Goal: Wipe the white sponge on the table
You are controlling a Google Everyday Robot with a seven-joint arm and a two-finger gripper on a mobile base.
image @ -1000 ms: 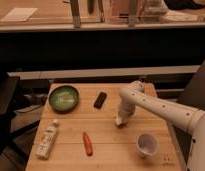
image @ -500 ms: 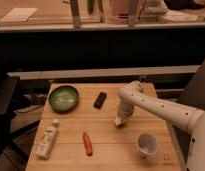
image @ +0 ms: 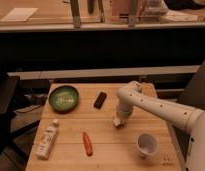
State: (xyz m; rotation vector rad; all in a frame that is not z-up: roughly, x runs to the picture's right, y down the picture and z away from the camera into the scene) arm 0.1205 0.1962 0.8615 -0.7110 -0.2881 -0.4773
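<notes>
The light wooden table fills the lower middle of the camera view. My white arm comes in from the right and bends down to the tabletop. My gripper is at the table surface near the middle, just right of centre. A small whitish lump, the white sponge, shows at the gripper's tip, against the wood.
A green bowl stands at the back left, a black flat object beside it. A white bottle lies at the front left, an orange-red carrot-like object in front centre, a white cup at the front right.
</notes>
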